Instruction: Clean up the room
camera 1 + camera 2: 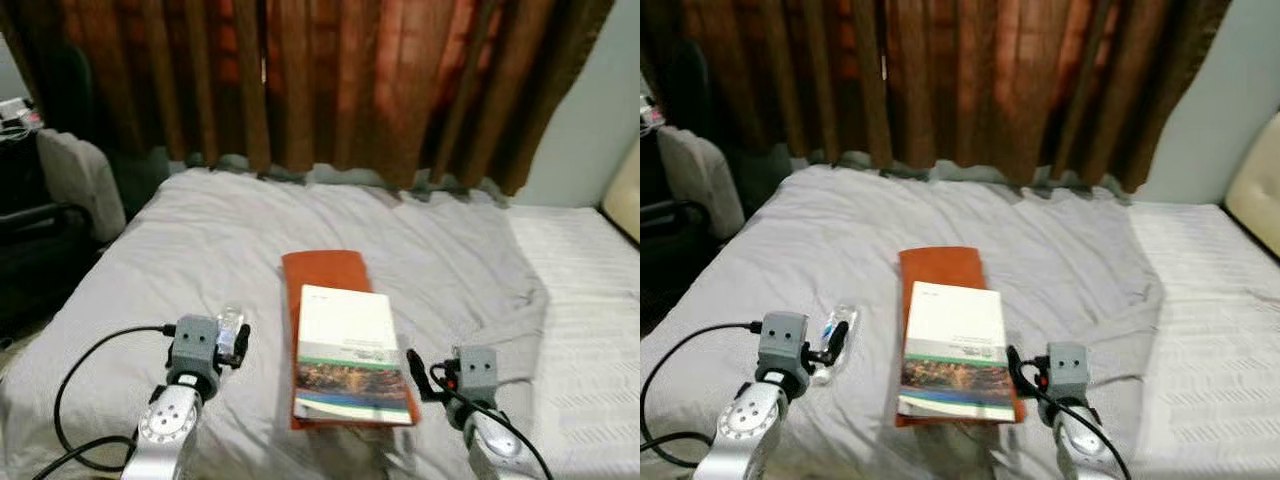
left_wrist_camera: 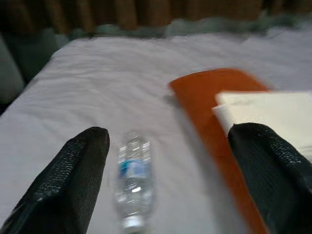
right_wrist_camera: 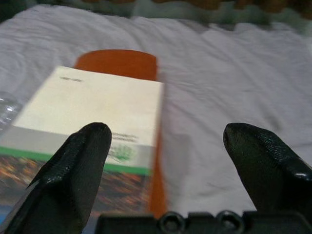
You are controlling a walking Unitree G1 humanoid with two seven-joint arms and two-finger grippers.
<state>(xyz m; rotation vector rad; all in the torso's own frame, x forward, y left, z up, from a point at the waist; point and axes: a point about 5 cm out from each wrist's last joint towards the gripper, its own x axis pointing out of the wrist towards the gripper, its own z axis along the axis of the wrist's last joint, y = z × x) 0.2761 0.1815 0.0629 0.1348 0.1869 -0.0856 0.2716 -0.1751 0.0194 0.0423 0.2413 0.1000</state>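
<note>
Evidently little is tidied yet — from the head views, a book [image 1: 350, 352] is lying on an orange folder [image 1: 322, 272] mid-bed [image 1: 200, 240], and a clear water bottle [image 1: 836, 332] is resting on the sheet just ahead of the left gripper [image 1: 837, 342]. Along the left wrist, its fingers [image 2: 68, 180] are spreading wide, straddling the bottle without touching — nothing is being held. Along the right wrist, the right gripper [image 3: 165, 146] is gaping empty too, beside the book's near corner; everything is waiting to be cleared.
</note>
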